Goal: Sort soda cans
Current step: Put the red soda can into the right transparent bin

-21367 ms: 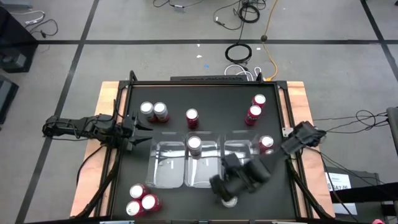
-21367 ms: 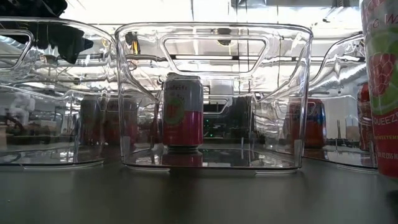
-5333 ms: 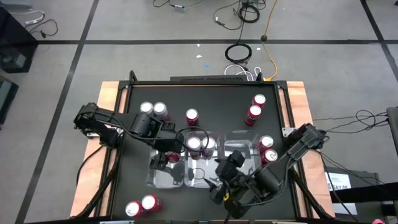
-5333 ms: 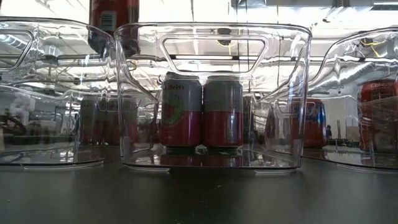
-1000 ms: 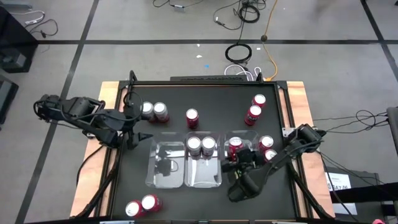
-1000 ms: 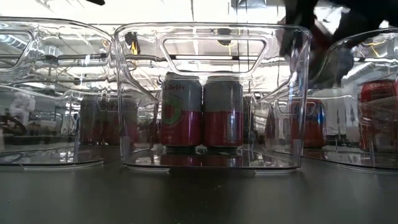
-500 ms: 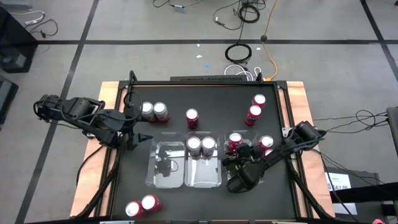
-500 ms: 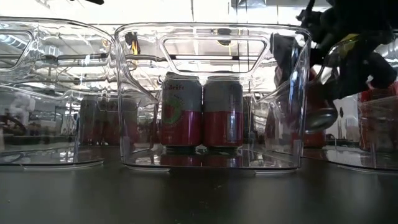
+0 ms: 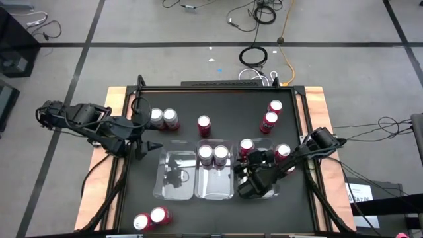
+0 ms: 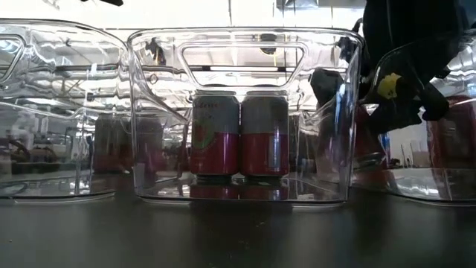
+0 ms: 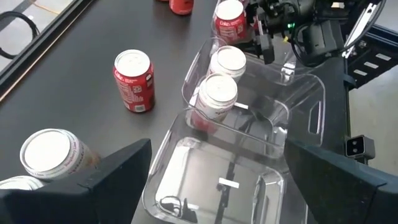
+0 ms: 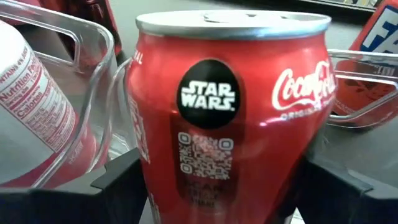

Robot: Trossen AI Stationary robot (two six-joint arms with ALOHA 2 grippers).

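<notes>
1. Squarely before my right end effector (image 12: 225, 186), a red soda can (image 12: 231, 106) stands upright, its long axis vertical and its silver top up, in the right clear tray (image 10: 439, 186).
2. My right fingers (image 12: 118, 180) are spread wide to either side of it; I cannot tell whether they press it.
3. Its label reads "STAR WARS" in a black circle, beside "Coca-Cola" script.
4. The middle tray (image 9: 215, 188) holds two upright cans (image 9: 213, 154); one shows a nutrition panel.
5. My left end effector (image 9: 151, 137) hangs wide open at the tabletop's (image 9: 218, 102) left, near a loose pair of cans (image 9: 162, 118).
</notes>
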